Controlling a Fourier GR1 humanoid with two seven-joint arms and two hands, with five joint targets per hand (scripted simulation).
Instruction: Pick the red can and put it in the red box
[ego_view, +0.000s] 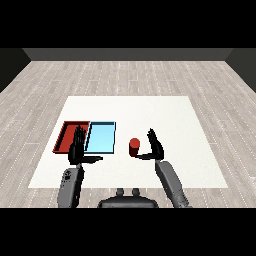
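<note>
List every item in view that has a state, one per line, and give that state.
Red cylindrical can: upright on the white table, outside both trays, not held.
Red tray: nothing seen in it.
Light blue tray: nothing seen in it, beside the red tray.
Right hand: open, next to the can, fingers not curled round it.
Left hand: open, fingers straight, over the near edge of the trays.

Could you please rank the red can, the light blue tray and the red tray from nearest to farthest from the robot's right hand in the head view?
From the right hand:
1. Red can, just to its left.
2. Light blue tray, further left.
3. Red tray, leftmost, behind the left hand.
</note>
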